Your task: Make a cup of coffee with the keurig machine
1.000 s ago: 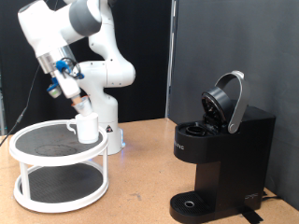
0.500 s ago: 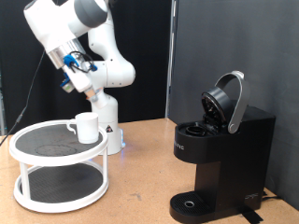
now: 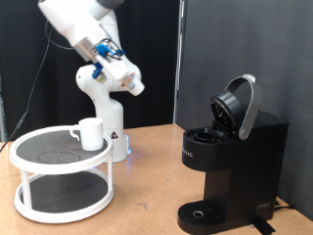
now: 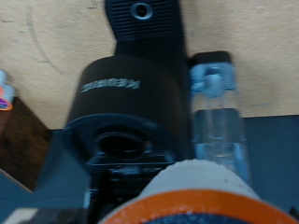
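- The gripper (image 3: 135, 86) hangs high in the exterior view's upper middle, well above the tabletop and apart from everything on it; its fingers hold a white-and-orange coffee pod.
- The wrist view looks down on the keurig machine (image 4: 131, 93), lid raised, pod chamber open, clear water tank (image 4: 217, 112) alongside; an orange-and-white rounded shape fills the picture's edge, blurred.
- The cup (image 3: 89, 133) stands upright on the top tier of the white two-tier stand (image 3: 61, 174), at the exterior view's left.
- The keurig machine (image 3: 230, 162) sits at the exterior view's right, lid tilted open, well apart from the stand.
- Both rest on a wooden table (image 3: 137, 201); behind hangs a black curtain (image 3: 245, 49) beside a dark grey wall (image 3: 29, 78).
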